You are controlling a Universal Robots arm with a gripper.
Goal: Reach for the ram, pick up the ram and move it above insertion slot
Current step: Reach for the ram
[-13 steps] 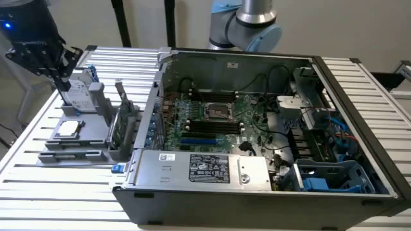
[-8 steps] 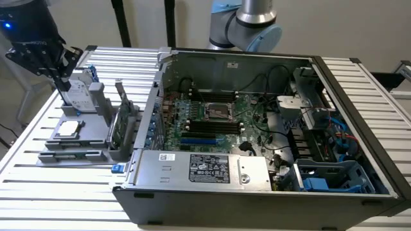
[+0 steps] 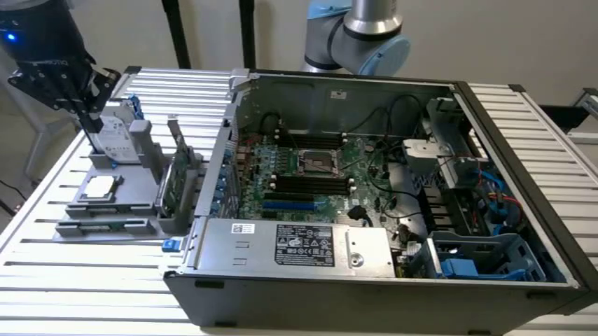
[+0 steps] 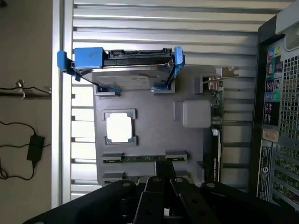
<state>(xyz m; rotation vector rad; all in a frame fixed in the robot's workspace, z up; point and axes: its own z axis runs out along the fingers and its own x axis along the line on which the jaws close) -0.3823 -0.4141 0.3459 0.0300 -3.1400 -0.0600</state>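
Here, the ram (image 4: 140, 158), a thin green stick, sits in its holder on the grey parts fixture (image 4: 154, 140), untouched and almost in line with the fingertips as the wrist view has it. The gripper (image 4: 164, 168) hangs well above it, its two dark fingers (image 4: 159, 179) pressed together with nothing between them.

Beyond the fingertips on the same fixture sit a bare processor (image 4: 120, 127) in its square cradle and, farther out, a hard drive with blue rails (image 4: 126, 70). Off to one side of the fingers an expansion card (image 4: 216, 140) stands on edge beside the open computer case (image 3: 374, 280). In the exterior view the gripper hovers over the fixture at the exterior view's left, well apart from the motherboard's memory slots (image 3: 304, 185), where the ram is bound.

The reach has hardly begun, by the look of it. Done well, it would want the fingers parted before they come down, then set squarely across the stick's thin faces near its middle. They should be lowered straight, so neither tip knocks the holder's brackets (image 4: 176, 156) or tilts the board. A light, centred pinch should lift it level, while a grip near one end would likely let it swing.
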